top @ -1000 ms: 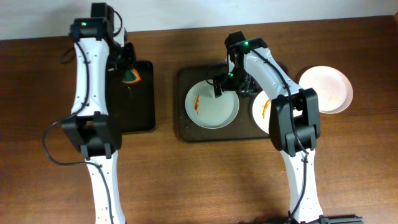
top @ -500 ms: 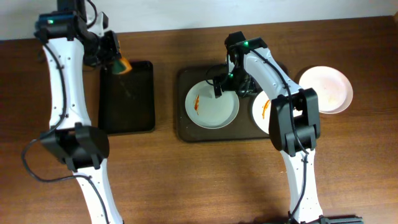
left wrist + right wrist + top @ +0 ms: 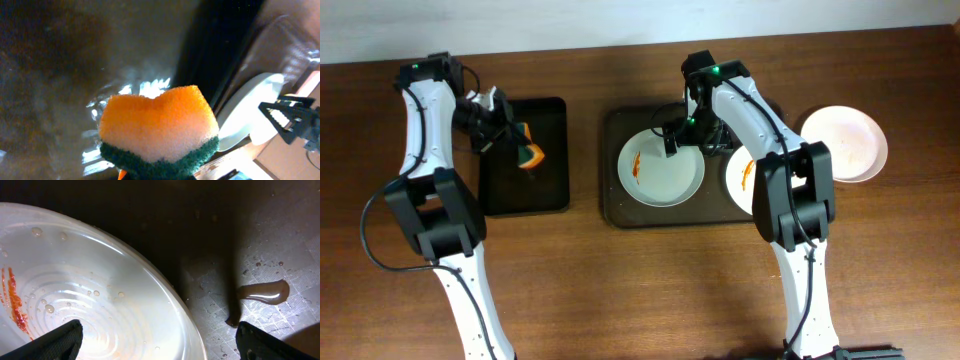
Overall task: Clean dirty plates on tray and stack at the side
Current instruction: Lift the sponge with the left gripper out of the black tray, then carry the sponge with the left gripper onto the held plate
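Two dirty plates lie on the dark brown tray (image 3: 620,215): the left plate (image 3: 655,175) has an orange-red smear, also seen in the right wrist view (image 3: 75,290); the right plate (image 3: 740,180) is partly hidden under the right arm. A third white plate (image 3: 845,143) sits on the table to the right of the tray. My right gripper (image 3: 695,135) is open, its fingers (image 3: 157,340) straddling the left plate's far rim. My left gripper (image 3: 520,145) is shut on an orange and green sponge (image 3: 157,127) above the black tray (image 3: 545,190).
The narrow black tray lies left of the brown tray, with bare wood table (image 3: 650,290) in front of both. A small puddle of liquid (image 3: 262,291) lies on the brown tray's floor (image 3: 290,240) near the plate's rim.
My left arm has moved toward the front and down, carrying the sponge from over the black tray's far edge to over that tray. The right arm has not moved.
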Controlling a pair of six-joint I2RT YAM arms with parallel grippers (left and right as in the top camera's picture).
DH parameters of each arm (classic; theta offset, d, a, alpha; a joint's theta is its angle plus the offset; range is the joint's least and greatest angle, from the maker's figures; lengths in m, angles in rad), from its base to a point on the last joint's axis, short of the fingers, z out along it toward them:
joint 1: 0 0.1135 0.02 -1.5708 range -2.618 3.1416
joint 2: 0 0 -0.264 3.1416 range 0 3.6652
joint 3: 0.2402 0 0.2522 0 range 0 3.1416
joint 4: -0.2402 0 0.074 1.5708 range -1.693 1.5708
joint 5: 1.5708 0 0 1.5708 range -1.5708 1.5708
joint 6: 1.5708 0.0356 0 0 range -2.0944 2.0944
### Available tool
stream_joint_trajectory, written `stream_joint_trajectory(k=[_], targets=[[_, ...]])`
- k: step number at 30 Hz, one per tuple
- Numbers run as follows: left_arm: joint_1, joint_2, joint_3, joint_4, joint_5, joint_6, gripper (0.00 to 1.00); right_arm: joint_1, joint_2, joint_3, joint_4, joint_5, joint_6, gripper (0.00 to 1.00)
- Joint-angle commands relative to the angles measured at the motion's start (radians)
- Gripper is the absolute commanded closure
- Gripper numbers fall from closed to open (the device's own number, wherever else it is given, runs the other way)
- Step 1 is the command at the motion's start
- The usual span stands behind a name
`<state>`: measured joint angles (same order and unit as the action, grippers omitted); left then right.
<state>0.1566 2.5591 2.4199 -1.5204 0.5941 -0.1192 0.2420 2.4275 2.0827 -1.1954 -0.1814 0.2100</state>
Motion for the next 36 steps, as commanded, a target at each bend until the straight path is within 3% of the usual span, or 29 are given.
stream_joint_trajectory(k=[1,3,5,8,10,14,16,20,22,26,30,36], targets=[[0.019,-0.085,0.112,-0.069,0.046,0.032,1.0,0.005,0.016,-0.002,0.0,0.013,0.005,0.02],[0.018,-0.142,0.229,-0.101,0.046,0.039,1.0,0.005,0.016,-0.002,0.0,0.013,0.005,0.02],[0.007,-0.148,0.236,-0.09,-0.118,0.039,1.0,0.005,0.016,-0.002,0.0,0.013,0.005,0.02],[-0.042,-0.065,0.049,-0.033,-0.25,0.039,1.0,0.005,0.016,-0.002,0.0,0.013,0.005,0.02],[-0.045,-0.062,0.018,-0.016,-0.251,0.047,1.0,0.005,0.016,-0.002,0.0,0.013,0.005,0.02],[-0.046,-0.189,0.331,-0.168,-0.244,0.047,1.0,0.005,0.016,-0.002,0.0,0.013,0.005,0.02],[-0.059,-0.195,0.296,-0.135,-0.298,0.046,1.0,0.005,0.016,-0.002,0.0,0.013,0.005,0.02],[-0.091,-0.181,-0.035,-0.005,-0.311,0.046,1.0,0.005,0.016,-0.002,0.0,0.013,0.005,0.02],[-0.093,-0.196,-0.016,-0.042,-0.311,0.047,1.0,0.005,0.016,-0.002,0.0,0.013,0.005,0.02],[-0.104,-0.312,0.225,-0.124,-0.272,0.046,1.0,0.005,0.016,-0.002,0.041,0.012,0.005,0.02],[-0.224,-0.315,0.175,-0.143,-0.239,0.046,1.0,0.006,0.016,-0.002,0.019,0.008,0.008,0.01],[-0.463,-0.264,-0.199,0.229,-0.189,0.032,1.0,0.005,0.016,-0.003,0.0,-0.047,0.008,0.02]])
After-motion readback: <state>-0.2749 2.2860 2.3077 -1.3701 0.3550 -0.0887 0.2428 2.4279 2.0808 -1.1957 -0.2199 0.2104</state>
